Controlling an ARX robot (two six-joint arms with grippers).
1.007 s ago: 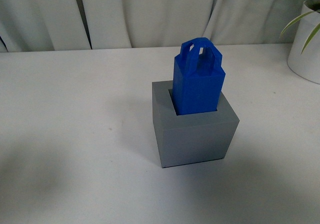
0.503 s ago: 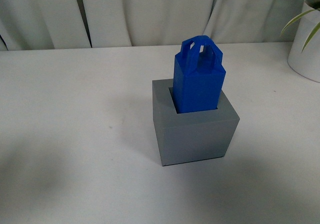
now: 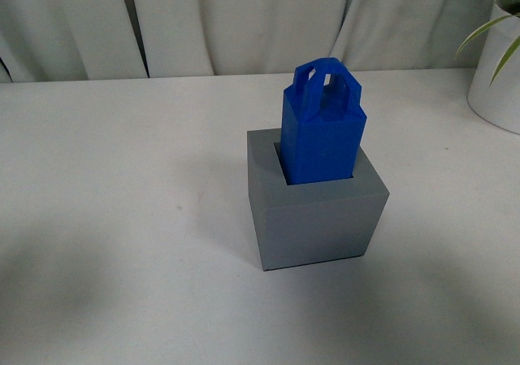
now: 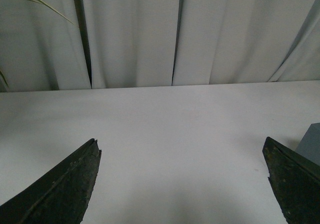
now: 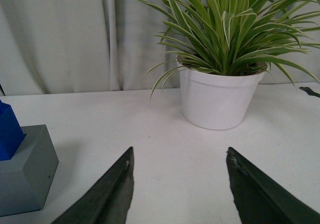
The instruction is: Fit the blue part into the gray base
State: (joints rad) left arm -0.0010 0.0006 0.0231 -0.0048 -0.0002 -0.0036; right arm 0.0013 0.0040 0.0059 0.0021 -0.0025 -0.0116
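The blue part (image 3: pixel 322 129) stands upright in the square recess of the gray base (image 3: pixel 317 215) near the middle of the white table; its two loop handles stick up above the cube. Neither gripper shows in the front view. My left gripper (image 4: pixel 181 143) is open and empty over bare table, with a corner of the gray base (image 4: pixel 311 144) at the view's edge. My right gripper (image 5: pixel 180 151) is open and empty, with the gray base (image 5: pixel 22 171) and a bit of the blue part (image 5: pixel 9 131) off to one side.
A white pot with a striped green plant (image 5: pixel 220 97) stands on the table ahead of the right gripper; it also shows at the far right of the front view (image 3: pixel 500 72). White curtains (image 3: pixel 244 23) hang behind the table's back edge.
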